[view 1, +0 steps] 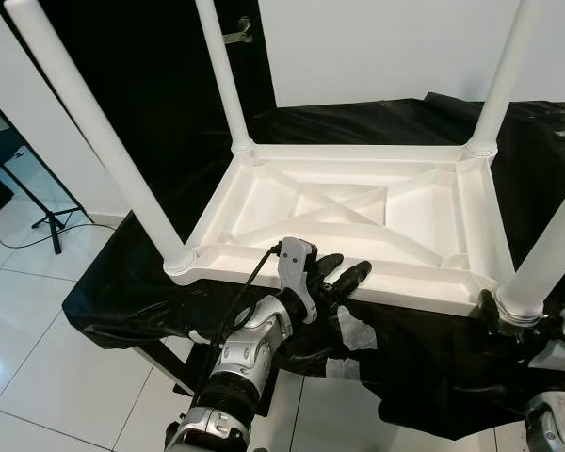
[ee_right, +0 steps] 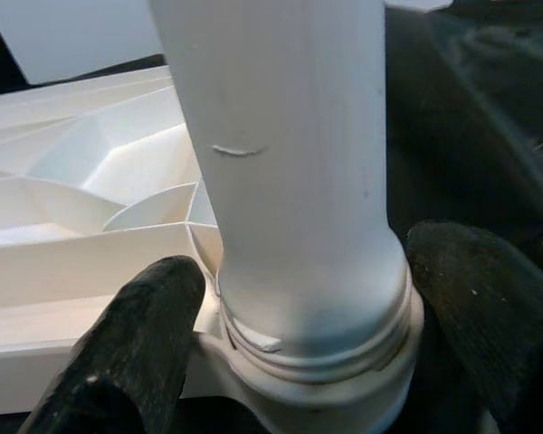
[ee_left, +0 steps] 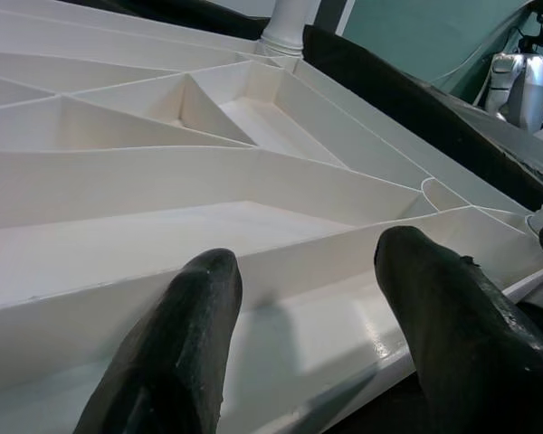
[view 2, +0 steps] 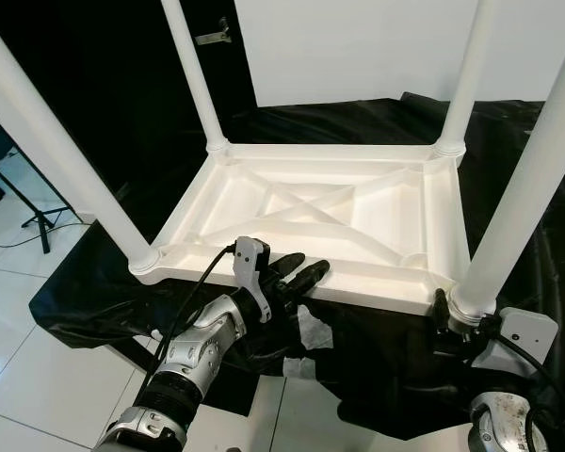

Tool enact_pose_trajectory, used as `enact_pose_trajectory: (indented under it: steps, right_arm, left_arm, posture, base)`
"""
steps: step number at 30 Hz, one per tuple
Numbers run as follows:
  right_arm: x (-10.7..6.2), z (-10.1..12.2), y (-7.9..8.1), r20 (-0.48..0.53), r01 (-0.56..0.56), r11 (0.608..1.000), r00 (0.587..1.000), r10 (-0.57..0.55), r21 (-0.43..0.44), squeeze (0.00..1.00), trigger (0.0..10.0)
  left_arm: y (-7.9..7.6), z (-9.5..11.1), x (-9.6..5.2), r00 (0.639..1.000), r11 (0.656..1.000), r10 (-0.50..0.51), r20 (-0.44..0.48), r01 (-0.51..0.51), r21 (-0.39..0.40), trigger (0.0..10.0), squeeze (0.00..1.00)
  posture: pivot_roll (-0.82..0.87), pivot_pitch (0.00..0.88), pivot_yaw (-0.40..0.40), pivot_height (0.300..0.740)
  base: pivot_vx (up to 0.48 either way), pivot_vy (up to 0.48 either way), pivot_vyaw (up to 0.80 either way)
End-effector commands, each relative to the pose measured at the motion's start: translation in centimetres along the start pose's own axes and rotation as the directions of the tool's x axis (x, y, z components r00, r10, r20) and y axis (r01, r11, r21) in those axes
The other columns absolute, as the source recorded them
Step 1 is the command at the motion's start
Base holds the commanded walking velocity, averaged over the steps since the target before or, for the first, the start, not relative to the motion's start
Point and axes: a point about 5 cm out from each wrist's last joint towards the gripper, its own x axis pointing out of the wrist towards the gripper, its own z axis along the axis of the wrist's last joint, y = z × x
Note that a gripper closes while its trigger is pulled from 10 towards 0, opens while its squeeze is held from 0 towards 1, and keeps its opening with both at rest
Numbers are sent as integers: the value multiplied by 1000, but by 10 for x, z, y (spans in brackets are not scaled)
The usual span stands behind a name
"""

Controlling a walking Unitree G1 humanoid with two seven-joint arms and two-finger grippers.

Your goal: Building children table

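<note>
A white children's table (view 1: 348, 212) lay upside down on a black-draped tabletop (view 1: 424, 377), four legs pointing up. The left gripper (view 1: 344, 273) rested on its near rim, fingers released. The right gripper (ee_right: 317, 307) had its fingers around the base of the near right leg (view 2: 523, 188).

The left tool (ee_left: 303, 344) has its 2 black fingers (ee_left: 167, 353) spread apart over the near rim of the upturned white tabletop (ee_left: 163, 181), whose underside shows crossing ribs. 1 white leg (ee_left: 288, 23) stands in the far corner socket, black cloth (ee_left: 416, 104) beyond.
</note>
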Motion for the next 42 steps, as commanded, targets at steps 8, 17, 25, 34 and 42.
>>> enact_pose_trajectory:
  steps: [8,17,25,34,42]
  right_arm:
    - [-13,-5,-46,-32,343,908,932,-361,-241,0,10000]
    - [-11,-2,-49,-37,367,890,920,-390,-270,0,10000]
    - [-23,1,-16,-42,173,980,983,-178,-100,0,10000]
    - [-41,-4,-15,-79,114,992,990,-118,-55,0,10000]
    - [-15,-7,-1,-109,-39,997,994,31,-66,0,0]
  left_arm:
    - [3,-6,-6,1000,1000,-4,-23,4,6,10000,0]
    - [0,-7,-4,1000,1000,-14,-25,14,3,10000,0]
    - [1,-9,-7,1000,1000,-7,-24,7,3,10000,0]
    - [1,-7,-7,1000,1000,-16,-15,16,0,10000,0]
    - [2,-5,-5,1000,1000,-19,-6,19,1,10000,0]
  posture:
    - [-72,0,127,740]
    - [-76,0,129,740]
    - [-81,0,125,740]
    - [-93,0,128,740]
    - [-83,0,123,740]
  base:
    - [0,0,0]
    - [0,0,0]
    - [0,0,0]
    - [0,0,0]
    - [0,0,0]
